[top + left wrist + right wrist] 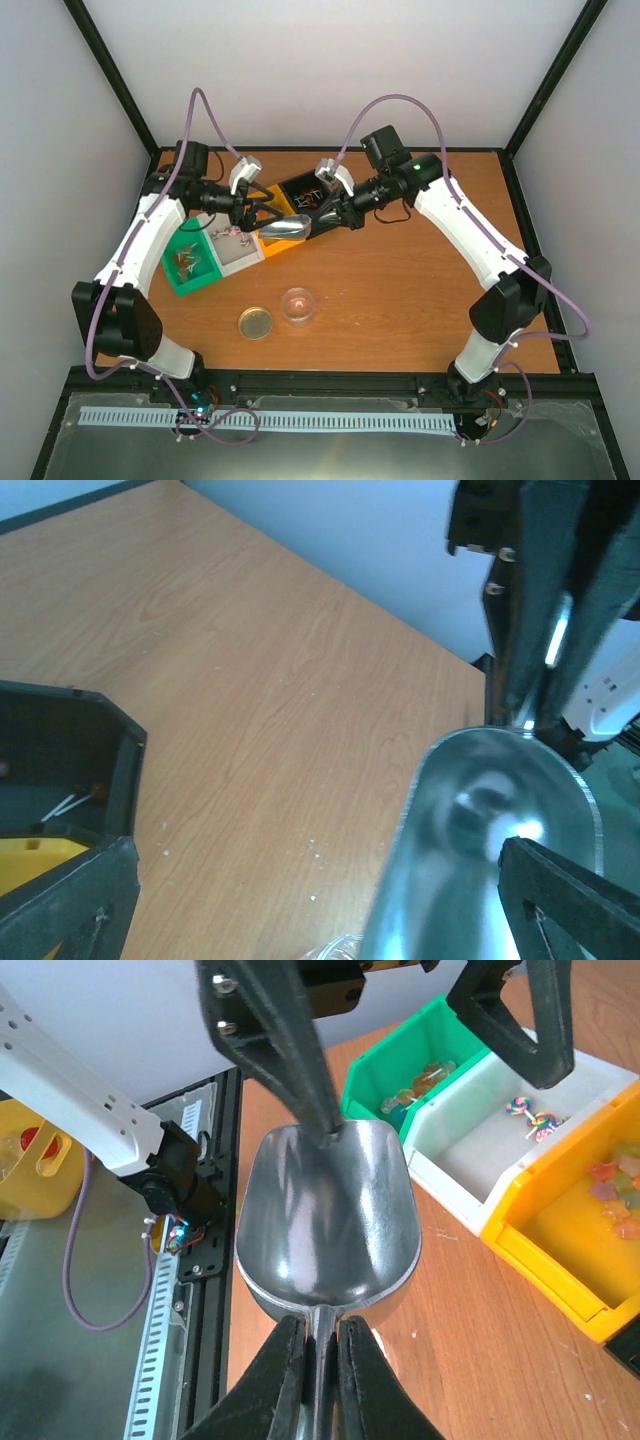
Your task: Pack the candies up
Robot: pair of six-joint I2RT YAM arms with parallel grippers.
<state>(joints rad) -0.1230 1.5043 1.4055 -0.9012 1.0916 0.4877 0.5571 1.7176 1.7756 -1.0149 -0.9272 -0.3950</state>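
The right gripper's fingers were clamped together on the thin handle of the metal scoop. The left gripper's fingers stood wide apart, holding nothing. One tip was at the scoop's far rim, though whether it touched could not be told.

The candies lay in the bins. There was a cluster in the green bin, a few with sticks in the white bin, and pale star-like pieces in the yellow bin. They were too small to give a long axis or heading.

The scoop ran roughly level above the yellow bin, with its handle toward the right arm and its open mouth toward the left gripper.

The bins sat touching in a slanted row at the back-left of the table, with a black bin at the far end. The left gripper hung over the yellow bin, crowding the space above the row.

A gold lid and a clear round dome with something pink inside sat apart in front of the bins, toward the arm bases. Bare wood lay open to the right and front, bounded by the black frame at the edges.
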